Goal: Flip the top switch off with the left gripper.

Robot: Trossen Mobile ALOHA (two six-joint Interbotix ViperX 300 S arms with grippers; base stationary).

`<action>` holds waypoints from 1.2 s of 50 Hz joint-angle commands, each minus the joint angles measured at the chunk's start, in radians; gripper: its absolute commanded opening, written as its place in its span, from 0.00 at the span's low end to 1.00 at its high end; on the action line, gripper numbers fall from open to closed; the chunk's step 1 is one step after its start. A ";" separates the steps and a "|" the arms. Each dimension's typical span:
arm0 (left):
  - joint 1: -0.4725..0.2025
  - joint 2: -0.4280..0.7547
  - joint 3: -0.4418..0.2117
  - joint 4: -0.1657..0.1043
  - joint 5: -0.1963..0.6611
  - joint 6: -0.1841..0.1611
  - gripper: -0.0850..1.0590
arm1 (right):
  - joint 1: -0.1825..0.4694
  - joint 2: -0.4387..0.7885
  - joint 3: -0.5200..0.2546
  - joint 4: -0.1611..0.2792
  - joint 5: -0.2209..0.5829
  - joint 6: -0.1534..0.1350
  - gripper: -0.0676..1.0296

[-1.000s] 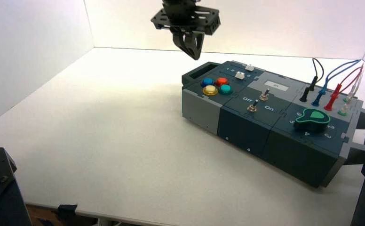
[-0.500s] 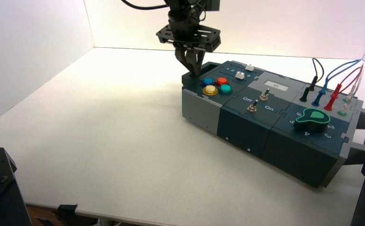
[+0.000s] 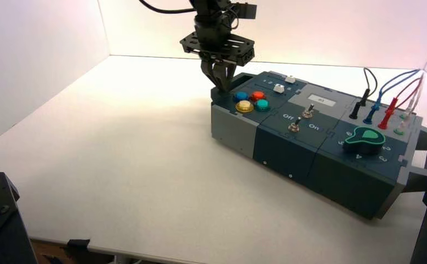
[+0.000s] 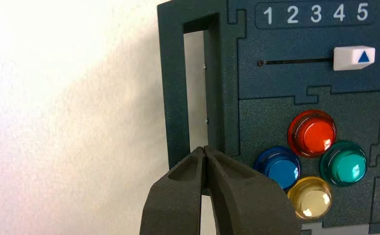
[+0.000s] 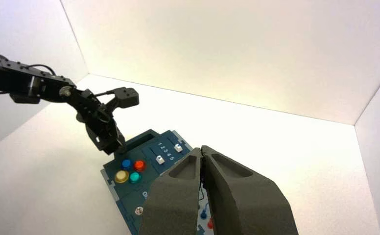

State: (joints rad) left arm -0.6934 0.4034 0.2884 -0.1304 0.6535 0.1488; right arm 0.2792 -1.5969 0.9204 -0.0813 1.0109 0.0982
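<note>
At the box's left end, over the handle slot beside the blue button, we see the left gripper with fingertips pressed together, holding nothing. The top switch stands mid-box, near the grey labelled panel. Our right gripper hangs high, fingers closed.

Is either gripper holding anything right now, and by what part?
Nothing is held. The left gripper is shut and empty beside the blue button; the right gripper is shut and empty too.

The top switch, a small silver toggle, stands between "Off" and "On", while the left gripper, fingers together, hangs over the box's left end.
</note>
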 commanded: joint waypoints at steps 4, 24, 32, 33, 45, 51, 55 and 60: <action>0.014 -0.037 0.075 0.008 0.015 0.003 0.05 | -0.003 0.034 -0.008 -0.003 -0.018 0.009 0.04; 0.080 -0.092 0.236 0.011 -0.040 -0.002 0.05 | -0.003 0.052 -0.008 -0.002 -0.020 0.006 0.04; 0.121 -0.114 0.273 0.037 -0.046 -0.003 0.05 | -0.003 0.061 -0.009 -0.002 -0.023 0.005 0.04; 0.124 -0.114 0.275 0.038 -0.046 -0.003 0.05 | -0.003 0.063 -0.011 -0.002 -0.023 0.005 0.04; 0.164 -0.137 0.298 0.069 -0.046 -0.006 0.05 | -0.003 0.067 -0.014 0.002 -0.026 0.005 0.04; 0.172 -0.149 0.311 0.075 -0.046 -0.006 0.05 | -0.003 0.066 -0.017 0.002 -0.026 0.003 0.04; 0.172 -0.158 0.325 0.075 -0.046 -0.008 0.05 | -0.003 0.069 -0.017 0.003 -0.026 0.003 0.04; 0.178 -0.169 0.345 0.078 -0.048 -0.011 0.05 | -0.003 0.072 -0.017 0.002 -0.026 0.003 0.04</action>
State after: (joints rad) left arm -0.5783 0.2393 0.5906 -0.0736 0.5967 0.1396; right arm 0.2777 -1.5539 0.9235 -0.0798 0.9971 0.0982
